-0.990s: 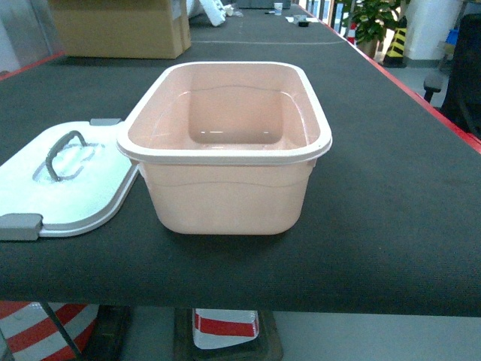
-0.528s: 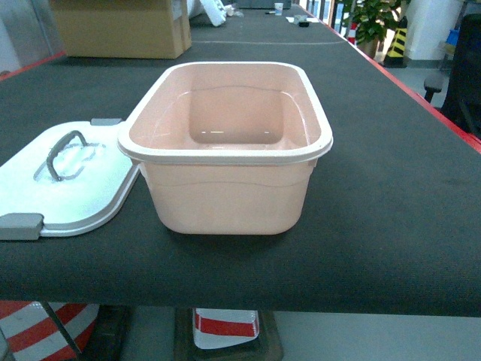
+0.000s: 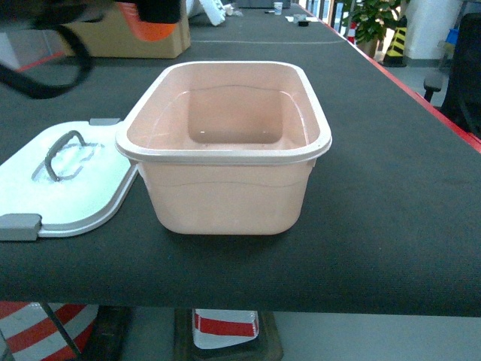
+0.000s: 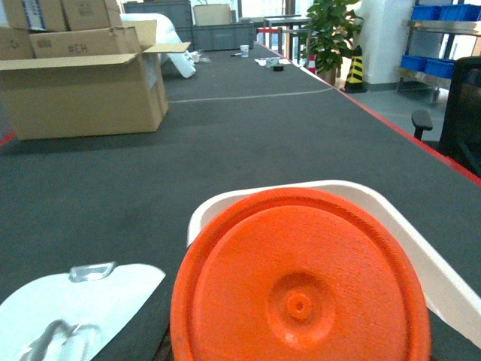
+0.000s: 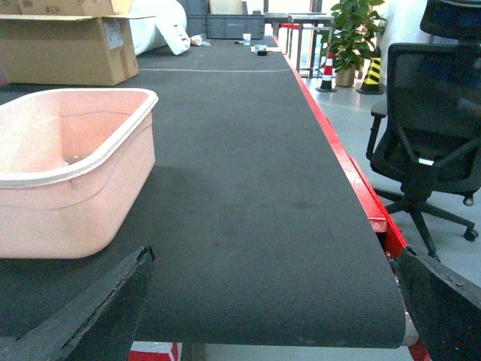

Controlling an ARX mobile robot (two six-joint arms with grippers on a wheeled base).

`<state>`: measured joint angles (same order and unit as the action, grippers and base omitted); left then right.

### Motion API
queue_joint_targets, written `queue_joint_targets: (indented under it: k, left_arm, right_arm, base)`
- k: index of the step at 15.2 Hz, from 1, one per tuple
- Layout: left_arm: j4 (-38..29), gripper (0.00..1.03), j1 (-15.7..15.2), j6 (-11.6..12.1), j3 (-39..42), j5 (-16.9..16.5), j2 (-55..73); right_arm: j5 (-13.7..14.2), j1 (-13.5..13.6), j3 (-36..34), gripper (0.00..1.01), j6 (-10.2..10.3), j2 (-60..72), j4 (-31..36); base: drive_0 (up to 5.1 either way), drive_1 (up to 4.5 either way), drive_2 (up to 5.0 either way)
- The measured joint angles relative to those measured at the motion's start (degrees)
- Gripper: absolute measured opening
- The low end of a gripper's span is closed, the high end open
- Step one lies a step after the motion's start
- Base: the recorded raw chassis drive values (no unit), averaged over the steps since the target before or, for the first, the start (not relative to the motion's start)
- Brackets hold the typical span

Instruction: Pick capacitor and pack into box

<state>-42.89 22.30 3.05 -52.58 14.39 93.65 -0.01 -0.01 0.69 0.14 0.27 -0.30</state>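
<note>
The pale pink box (image 3: pixel 225 154) stands uncovered in the middle of the black table, and nothing shows inside it. Its white lid (image 3: pixel 83 195) lies flat to its left. High at the top left, behind the box's far left corner, my left gripper (image 3: pixel 154 15) holds an orange capacitor (image 3: pixel 150 28). In the left wrist view the capacitor's round end (image 4: pixel 301 278) fills the lower frame and hides the fingers; the box rim (image 4: pixel 421 263) and lid (image 4: pixel 90 301) lie below it. My right gripper (image 5: pixel 274 301) is open and holds nothing, to the right of the box (image 5: pixel 75 173).
A brown cardboard carton (image 4: pixel 83 90) stands at the far left of the table. A black cable (image 3: pixel 45 75) loops under the left arm. The table's red right edge (image 5: pixel 361 195) runs beside a black office chair (image 5: pixel 428 113).
My left gripper with the orange capacitor has come into the head view at the top left, where no arm showed before. The box and lid have not moved.
</note>
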Motion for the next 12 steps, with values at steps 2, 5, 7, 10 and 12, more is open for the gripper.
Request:
queue_joint_targets:
  k: [2,5,7,10,12]
  left_arm:
    - [0.22,0.44,1.31,-0.02,-8.17,0.39,8.15]
    - [1.05,0.72,1.49,-0.17,-14.4,-0.5,17.0]
    - [0.02,1.0,0.7,-0.2,-13.75,-2.12,17.09]
    - [-1.7,0.98,-8.46,1.6,1.01,-8.33,-0.92]
    - [-2.93,0.98,-19.08,3.1,10.75,-14.08,-8.61]
  right_arm:
    - [0.0,0.0,0.0,0.98,0.02,0.0,0.0]
    - [-0.02,0.0,-0.02,0.98,0.02,0.0,0.0]
    - [-0.02,0.0,0.0,0.98,0.02,0.0,0.0]
    - [0.0,0.0,0.0,0.98,0.02,0.0,0.0]
    - [0.0,0.0,0.0,0.98,0.02,0.0,0.0]
  base:
    - [0.0,0.0,0.0]
    - [0.0,0.0,0.0]
    - [0.0,0.0,0.0]
    - [0.0,0.0,0.0]
    - [0.0,0.0,0.0]
